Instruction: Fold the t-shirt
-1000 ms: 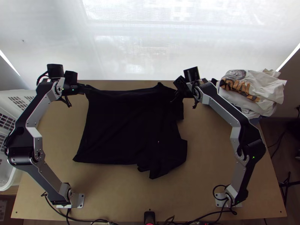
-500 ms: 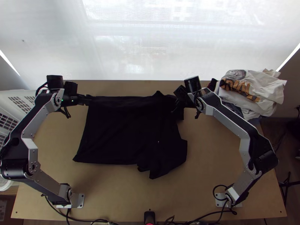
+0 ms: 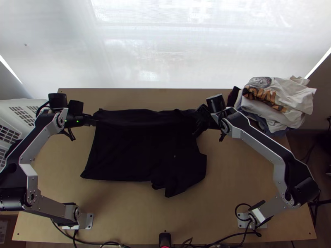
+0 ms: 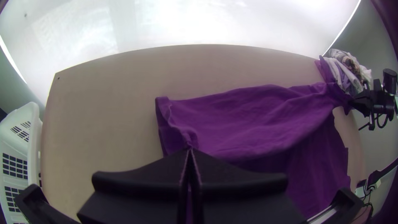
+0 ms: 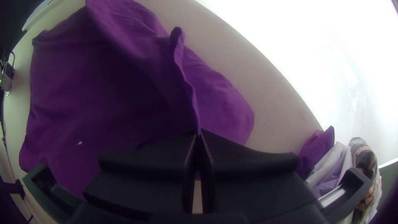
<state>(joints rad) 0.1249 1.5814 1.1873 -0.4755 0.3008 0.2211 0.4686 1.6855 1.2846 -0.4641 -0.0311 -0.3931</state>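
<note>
"Left claw first: where do we have it?"

"At the shirt's far left corner, fingers pressed together with a bit of cloth pinched at the tips. Our right claw has the same sort of bite on the far edge, over to the right."

"And the shirt itself?"

"Across the middle of the table, its near part lying mostly flat. A band of cloth runs between our claws and sags over the layer beneath. On the near right there's a rumpled part sticking out — a sleeve, perhaps."

"So which step are we on?"

"The first big fold, we'd judge: the far side carried over onto the near side. We look to be early in it, as most of the shirt lies unfolded."

"What does the next move ask of us?"

"Both claws toward the near edge together, level and evenly spread, so the band stays taut. Then we lay it down and let go — gently, or the corners may drag back."

"And that rumpled part?"

"It could leave a lump under the fold. We'd smooth it afterwards, or tuck it in."
</note>
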